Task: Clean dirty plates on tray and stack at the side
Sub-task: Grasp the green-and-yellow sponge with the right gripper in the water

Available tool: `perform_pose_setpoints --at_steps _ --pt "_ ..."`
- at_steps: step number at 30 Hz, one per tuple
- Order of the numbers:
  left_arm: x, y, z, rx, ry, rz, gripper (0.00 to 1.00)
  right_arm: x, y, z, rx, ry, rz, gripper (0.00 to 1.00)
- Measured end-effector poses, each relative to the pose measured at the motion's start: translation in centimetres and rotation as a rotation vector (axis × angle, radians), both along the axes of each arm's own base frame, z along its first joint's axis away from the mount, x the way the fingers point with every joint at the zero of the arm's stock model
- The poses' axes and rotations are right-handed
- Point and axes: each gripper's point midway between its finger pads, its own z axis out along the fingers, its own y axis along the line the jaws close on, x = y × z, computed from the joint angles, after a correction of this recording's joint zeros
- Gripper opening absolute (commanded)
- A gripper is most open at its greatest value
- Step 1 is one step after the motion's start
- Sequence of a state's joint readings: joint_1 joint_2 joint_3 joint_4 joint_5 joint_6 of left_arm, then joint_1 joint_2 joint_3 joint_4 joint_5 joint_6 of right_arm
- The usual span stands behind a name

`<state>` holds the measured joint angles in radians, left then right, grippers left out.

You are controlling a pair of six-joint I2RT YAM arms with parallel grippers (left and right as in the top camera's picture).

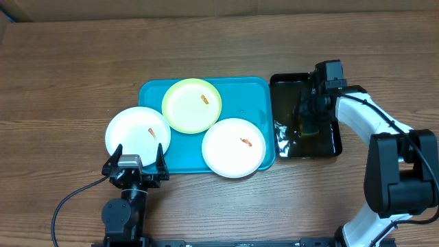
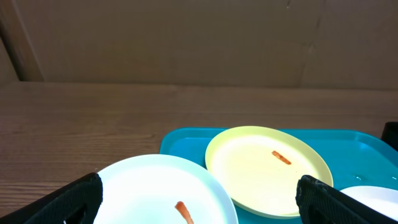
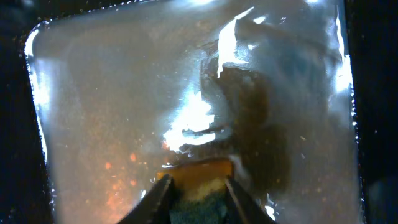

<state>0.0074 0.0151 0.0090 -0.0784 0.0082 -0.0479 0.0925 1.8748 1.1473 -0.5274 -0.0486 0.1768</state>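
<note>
Wooden bench. At its near edge, the left claw is wide and holds nothing, just before the left white plate. That plate hangs off the blue tray's left edge onto the bench. The yellow-green plate sits at the tray's far edge, rim meeting the left plate's. The right white plate is at the near right corner, overhanging the rim. Three round shallow plates, one orange-red piece each. The tray is plastic, rectangular, with rounded corners. One smaller black tray holds shiny liquid. In it, the right claw is narrow, gripping one yellow sponge.
</note>
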Motion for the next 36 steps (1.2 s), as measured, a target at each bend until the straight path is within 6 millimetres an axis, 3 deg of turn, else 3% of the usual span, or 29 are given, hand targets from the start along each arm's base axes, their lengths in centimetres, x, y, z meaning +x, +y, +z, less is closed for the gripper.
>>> perform_pose_setpoints --at_steps 2,5,8,12,16,17,19,20,22,23,25,26,31,36 --pt "0.0 0.0 0.0 0.0 0.0 0.0 1.0 0.0 0.0 0.0 -0.001 0.0 0.002 0.27" --pt "0.0 0.0 0.0 0.0 0.0 0.0 1.0 0.0 0.0 0.0 0.002 -0.001 -0.004 0.82" --pt "0.0 0.0 0.0 0.0 0.0 0.0 1.0 -0.1 0.0 0.0 -0.002 0.003 0.003 0.83" --pt "0.0 0.0 0.0 0.0 0.0 0.0 1.0 -0.5 -0.1 -0.2 -0.004 0.022 0.003 0.78" --pt "0.0 0.0 0.0 0.0 0.0 0.0 1.0 0.1 0.0 -0.1 -0.002 -0.007 0.004 0.64" --pt "0.0 0.0 0.0 0.0 0.0 0.0 1.0 0.2 0.0 -0.1 -0.002 -0.013 0.007 0.54" --pt "0.0 0.0 0.0 0.0 0.0 0.0 1.0 0.0 0.0 -0.3 -0.001 -0.013 0.007 0.18" --pt "0.0 0.0 0.0 0.0 0.0 0.0 1.0 -0.1 0.0 -0.5 -0.001 -0.009 0.006 0.09" --pt "0.0 0.0 0.0 0.0 0.0 0.0 1.0 -0.2 0.0 -0.5 -0.001 -0.008 0.003 0.07" --pt "0.0 0.0 0.0 0.0 0.0 0.0 1.0 -0.1 0.0 -0.5 0.0 -0.009 0.002 0.2" --pt "0.0 0.0 0.0 0.0 0.0 0.0 1.0 -0.4 -0.1 -0.6 0.001 0.003 -0.004 0.7" --pt "0.0 0.0 0.0 0.0 0.0 0.0 1.0 -0.7 -0.1 -0.6 -0.002 0.019 0.0 0.8" --pt "0.0 0.0 0.0 0.0 0.0 0.0 1.0 -2.2 -0.2 0.9 -0.013 0.132 0.002 0.89" --pt "0.0 0.0 0.0 0.0 0.0 0.0 1.0 -3.5 -0.4 2.5 -0.021 0.216 0.003 0.91"
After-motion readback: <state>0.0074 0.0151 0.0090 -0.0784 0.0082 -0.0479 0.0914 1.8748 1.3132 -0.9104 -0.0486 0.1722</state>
